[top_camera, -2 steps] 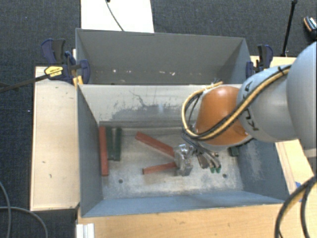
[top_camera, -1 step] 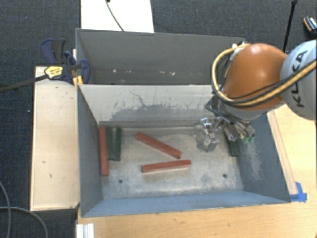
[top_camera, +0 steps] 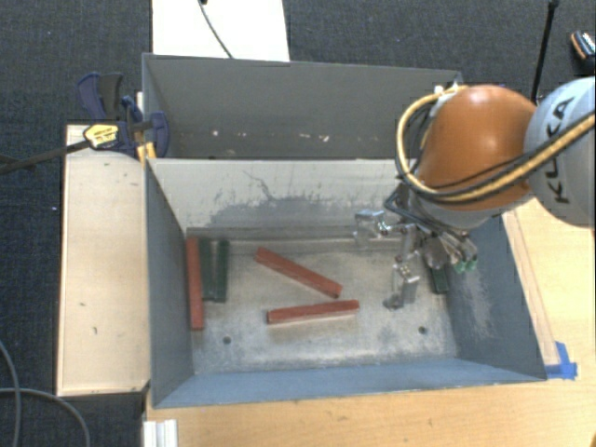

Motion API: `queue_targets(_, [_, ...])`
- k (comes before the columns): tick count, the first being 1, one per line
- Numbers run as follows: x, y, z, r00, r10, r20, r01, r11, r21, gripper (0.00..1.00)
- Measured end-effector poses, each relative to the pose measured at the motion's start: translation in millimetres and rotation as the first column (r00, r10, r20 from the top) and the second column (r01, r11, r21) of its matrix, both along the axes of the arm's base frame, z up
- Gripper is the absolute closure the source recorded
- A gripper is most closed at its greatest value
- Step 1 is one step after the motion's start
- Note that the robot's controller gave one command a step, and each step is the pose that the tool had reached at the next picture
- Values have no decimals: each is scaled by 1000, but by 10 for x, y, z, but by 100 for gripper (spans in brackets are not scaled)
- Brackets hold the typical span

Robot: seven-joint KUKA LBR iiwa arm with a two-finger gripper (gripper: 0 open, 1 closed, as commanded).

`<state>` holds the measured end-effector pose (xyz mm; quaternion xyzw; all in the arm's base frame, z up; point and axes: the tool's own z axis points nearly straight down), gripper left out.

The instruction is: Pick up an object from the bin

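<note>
**Asker:** Which thing lies closest to your pincer?

**Arm:** A dark green block, just right of my pincer and partly hidden behind it. Next comes a long, flat reddish-brown bar (top_camera: 312,313). It lies on the floor toward the front of the bin, about halfway across, and runs almost parallel to the front wall. Its right end points toward my pincer and is near it but apart from it.

**Asker:** And beyond that one?

**Arm:** A second reddish-brown bar (top_camera: 298,273) lies a little further back. It is slanted, with its left end further back than its right, and the two bars do not touch. At the left, a long red bar (top_camera: 196,285) runs front to back along the foot of the left wall. A dark green bar (top_camera: 217,270) lies just beside it on the inner side.

**Asker:** What are they resting on?

**Arm:** The grey metal bin (top_camera: 168,277). Its floor is scuffed and speckled, and its walls slope outward, with the back wall rising tall. Dark carpet (top_camera: 56,26) lies behind the bin and off to its left.

**Asker:** And the pincer itself?

**Arm:** My pincer (top_camera: 410,287) hangs low over a bare patch of floor in the right part of the bin, right of both reddish-brown bars. I cannot tell whether it is open or closed, nor whether it touches the floor. Above it sits my rounded orange cover (top_camera: 470,142), with yellow and black cables (top_camera: 438,189) looped around it.
</note>
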<state>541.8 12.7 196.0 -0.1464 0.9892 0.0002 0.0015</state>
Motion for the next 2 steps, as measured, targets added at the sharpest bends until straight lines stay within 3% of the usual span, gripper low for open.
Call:
queue_targets(1, [-56,21,-1293,998,57,-7,-57,998,1,0])
queue_targets(2, [-34,18,-1250,998,57,0,-57,998,0,100])
